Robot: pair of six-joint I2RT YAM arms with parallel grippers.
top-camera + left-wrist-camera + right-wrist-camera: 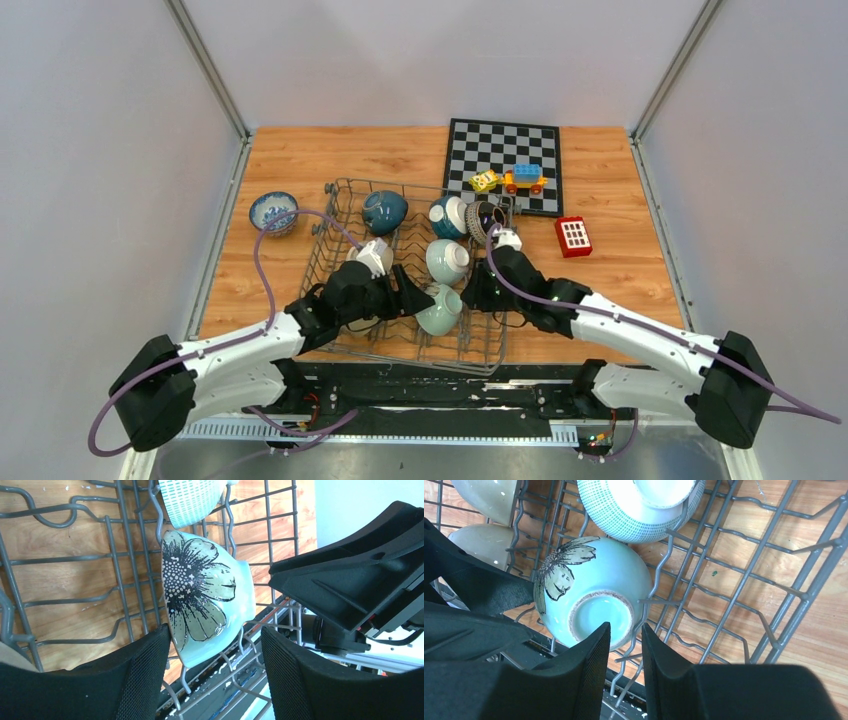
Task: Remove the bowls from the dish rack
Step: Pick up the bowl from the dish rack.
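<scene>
Rack (pixel 335 240) mid-table, and it's busy: a teal bowl (pixel 385 211) at the far left, a teal-and-white bowl (pixel 446 216) and a striped bowl (pixel 484 220) along the far side, a dotted bowl (pixel 447 260) in the middle, a beige bowl (pixel 372 256) by the left arm, and the flower bowl (pixel 440 312) on edge among the near prongs. One blue-and-white bowl (pixel 273 212) sits outside on the table (pixel 300 150), left of the rack. Left pincer (pixel 215 640) has its jaws spread wide either side of the flower bowl. Both wrist views give the black flower painted on the bowl's side. Right pincer (pixel 625 635) is right at the bowl's foot ring, jaws a sliver apart, and I cannot tell whether it nips the ring. Its camera shows that ring and a second beige bowl (pixel 481 542). Only the top view shows the chessboard (pixel 500 160), the toys (pixel 512 180) on it and a red block (pixel 573 236).
</scene>
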